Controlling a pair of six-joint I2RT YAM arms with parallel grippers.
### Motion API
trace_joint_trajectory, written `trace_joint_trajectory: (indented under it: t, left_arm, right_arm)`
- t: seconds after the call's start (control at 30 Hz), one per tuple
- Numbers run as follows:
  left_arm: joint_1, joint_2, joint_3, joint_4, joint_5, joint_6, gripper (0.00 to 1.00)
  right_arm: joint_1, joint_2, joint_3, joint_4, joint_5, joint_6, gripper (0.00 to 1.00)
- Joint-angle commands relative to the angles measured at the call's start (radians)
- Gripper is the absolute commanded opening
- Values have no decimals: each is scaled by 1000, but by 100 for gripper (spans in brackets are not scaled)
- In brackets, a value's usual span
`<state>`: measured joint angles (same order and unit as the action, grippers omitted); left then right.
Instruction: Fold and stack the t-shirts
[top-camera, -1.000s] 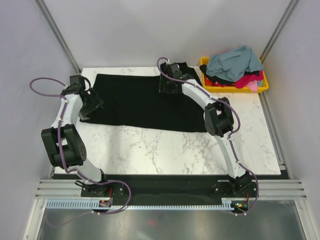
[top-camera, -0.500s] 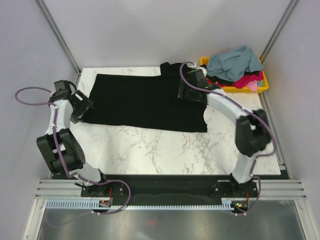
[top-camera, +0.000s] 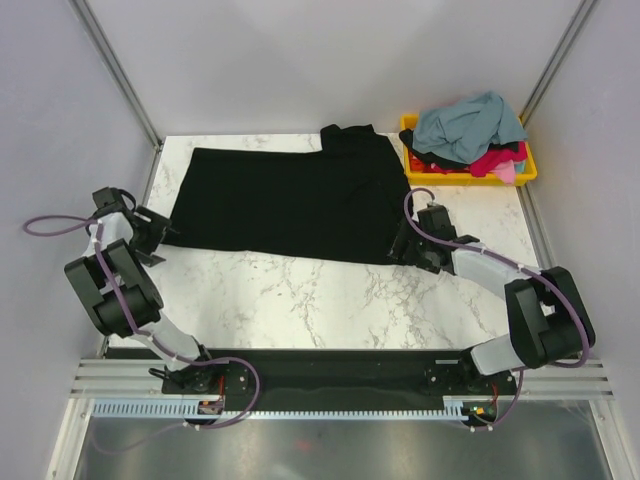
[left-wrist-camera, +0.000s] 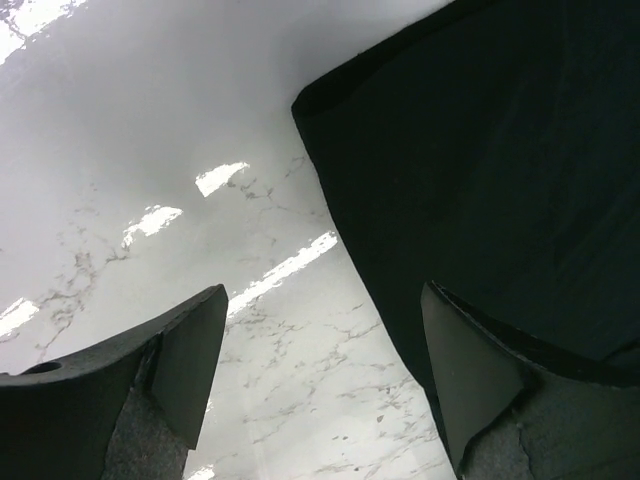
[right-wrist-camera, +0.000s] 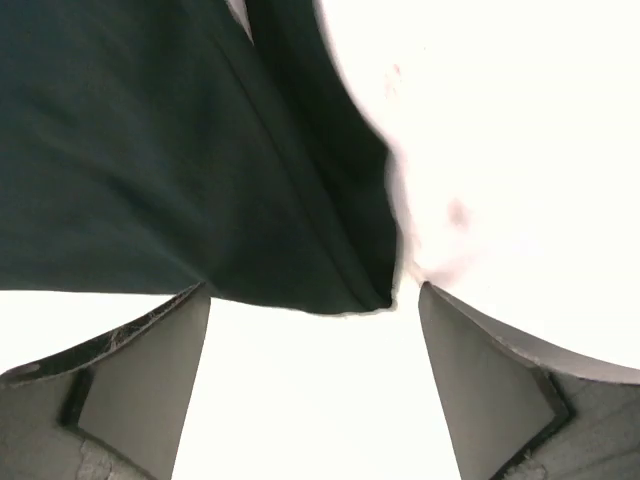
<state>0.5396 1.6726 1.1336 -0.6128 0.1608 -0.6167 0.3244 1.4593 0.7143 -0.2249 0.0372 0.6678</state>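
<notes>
Folding step, at the point of taking hold. Nearest the arms' bases, the left gripper (top-camera: 148, 232) sits just beside the near-left corner of the black t-shirt (top-camera: 290, 200), its jaws wide apart and holding nothing; the left wrist view shows bare marble table (top-camera: 330, 300) between the fingers, with the shirt's edge running under the right-hand finger. The right gripper (top-camera: 405, 245) sits at the shirt's near-right corner, jaws equally wide and empty; in the right wrist view that corner lies on the table between the fingers, ungripped.

The black t-shirt lies flat across the far half of the table. Judged from this, the spreading is done and the shirt is already folded in half lengthwise. The next move probably calls for both grippers to drop onto the near corners, pinch the cloth without bunching it, and carry the near edge together toward the far edge.

Beyond the shirt's far-right corner stands the yellow bin (top-camera: 525, 172), heaped with a grey-blue shirt (top-camera: 465, 125), a magenta-red shirt (top-camera: 495, 160) and a pink shirt (top-camera: 506, 175), none folded.

No brand, label or writing can be read.
</notes>
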Motion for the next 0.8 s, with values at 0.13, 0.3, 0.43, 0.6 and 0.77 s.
trace_joint_trajectory:
  t: [0.13, 0.3, 0.43, 0.6, 0.77]
  left_arm:
    - [-9, 110, 54, 45, -35, -77, 84]
    - [-58, 137, 54, 58, -78, -84, 82]
    - [-66, 157, 60, 64, -90, -91, 75]
    - [-67, 179, 72, 76, -107, -100, 68]
    - [-87, 236, 129, 76, -127, -115, 68]
  right_arm:
    - [-59, 90, -7, 208, -95, 29, 92]
    - [-61, 131, -12, 245, -132, 41, 68]
    - [-62, 116, -27, 226, -117, 21, 27]
    - [-61, 102, -39, 226, -118, 15, 11]
    - [-61, 108, -35, 226, -132, 1, 8]
